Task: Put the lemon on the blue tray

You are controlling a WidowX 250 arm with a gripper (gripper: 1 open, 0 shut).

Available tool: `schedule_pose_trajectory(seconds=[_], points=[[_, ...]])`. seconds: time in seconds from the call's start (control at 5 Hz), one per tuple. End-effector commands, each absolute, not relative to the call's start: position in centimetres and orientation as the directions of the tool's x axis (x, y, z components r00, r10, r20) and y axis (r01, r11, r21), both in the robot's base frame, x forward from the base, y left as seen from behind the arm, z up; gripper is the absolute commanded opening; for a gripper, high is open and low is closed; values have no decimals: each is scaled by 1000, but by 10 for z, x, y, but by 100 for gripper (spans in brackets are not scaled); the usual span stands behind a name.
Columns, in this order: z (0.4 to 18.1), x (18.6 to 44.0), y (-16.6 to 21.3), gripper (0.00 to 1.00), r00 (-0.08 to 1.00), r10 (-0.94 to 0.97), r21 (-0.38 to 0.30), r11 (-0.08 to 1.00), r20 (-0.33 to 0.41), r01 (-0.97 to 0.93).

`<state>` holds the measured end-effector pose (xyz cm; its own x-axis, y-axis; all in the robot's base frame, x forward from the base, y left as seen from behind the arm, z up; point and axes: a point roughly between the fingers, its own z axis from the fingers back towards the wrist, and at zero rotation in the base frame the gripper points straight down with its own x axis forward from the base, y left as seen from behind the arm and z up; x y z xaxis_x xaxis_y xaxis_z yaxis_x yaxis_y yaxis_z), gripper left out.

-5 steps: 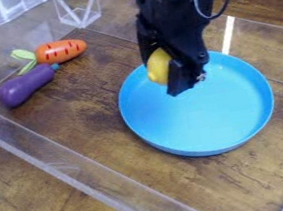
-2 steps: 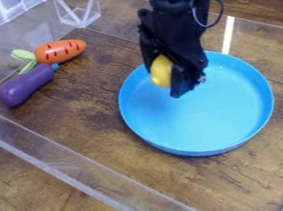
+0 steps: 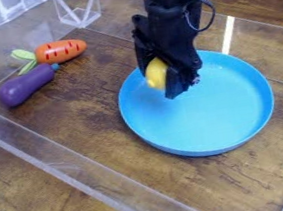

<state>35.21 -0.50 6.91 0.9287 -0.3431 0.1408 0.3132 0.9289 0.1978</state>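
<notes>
The yellow lemon (image 3: 157, 73) is pinched between the black fingers of my gripper (image 3: 165, 73), which is shut on it. It hangs just over the far left rim of the round blue tray (image 3: 220, 115). The dark arm comes down from the top of the view and hides most of the lemon's right side. I cannot tell whether the lemon touches the tray.
An orange carrot (image 3: 60, 51) and a purple eggplant (image 3: 28, 86) lie on the wooden table at the left. A clear plastic wall (image 3: 57, 151) runs along the front left, and a clear container (image 3: 78, 4) stands at the back.
The gripper with the lemon has shifted slightly left and down, toward the tray's far left rim. The grip stays the same.
</notes>
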Motion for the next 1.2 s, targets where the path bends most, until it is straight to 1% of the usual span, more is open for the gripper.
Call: schedule_pose_trajectory(seconds=[0.0, 0.2, 1.0], points=[[93, 364, -8, 100, 916, -334, 215, 933, 223, 289], [95, 364, -8, 100, 918, -331, 216, 934, 219, 285], [78, 365, 3, 100, 928, -320, 218, 935, 190, 278]])
